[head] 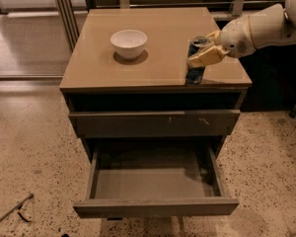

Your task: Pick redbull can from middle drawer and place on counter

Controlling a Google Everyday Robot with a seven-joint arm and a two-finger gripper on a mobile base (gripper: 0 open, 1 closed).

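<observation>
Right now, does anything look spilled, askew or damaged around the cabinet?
No spill. The gripper grips the redbull can upright at the front right edge of the counter. The middle drawer stands pulled open. Pale scratches mark the upper drawer front. A thin object lies on the floor.

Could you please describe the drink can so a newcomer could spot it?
Start at the square tan counter. At its front right edge, the claw is closed around the drink can. It is slim, blue and silver, unlike the round white bowl further left.
</observation>
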